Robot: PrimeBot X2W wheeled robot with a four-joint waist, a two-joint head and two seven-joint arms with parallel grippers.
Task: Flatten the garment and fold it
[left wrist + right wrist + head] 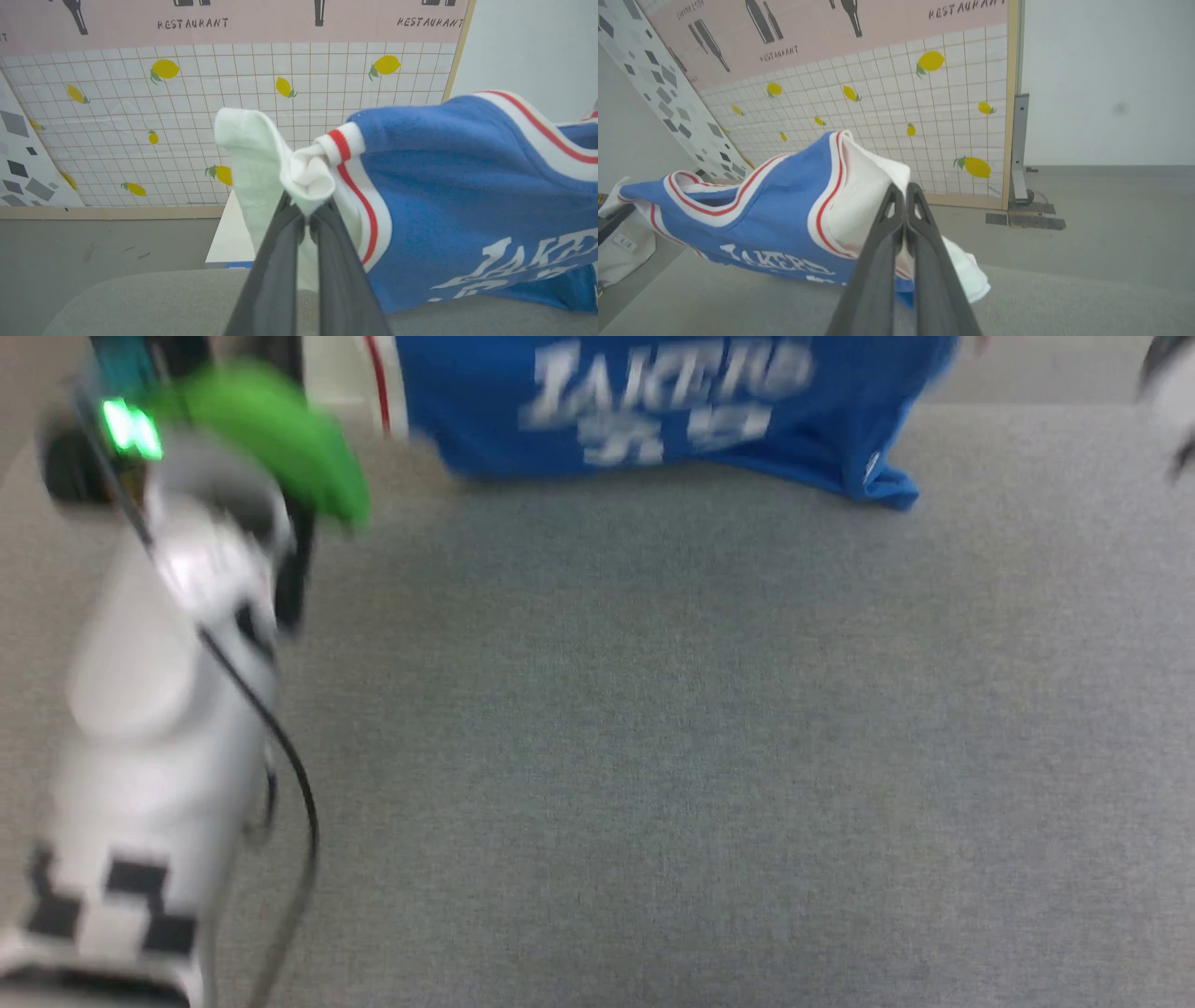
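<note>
Over the grey surface (pixel 653 756), the left claw (pixel 307 212) and right claw (pixel 904 198) each clench opposite white-sleeved ends of the blue jersey (pixel 444 172), spread between them.

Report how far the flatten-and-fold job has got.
Done: both grasps are made; the left gripper and right gripper are each shut on a white sleeve part of the garment. In hand: it hangs spread between them over the grey surface. Left: laying it flat and every fold; none shows yet.

Even bright light, head view motion-blurred
</note>
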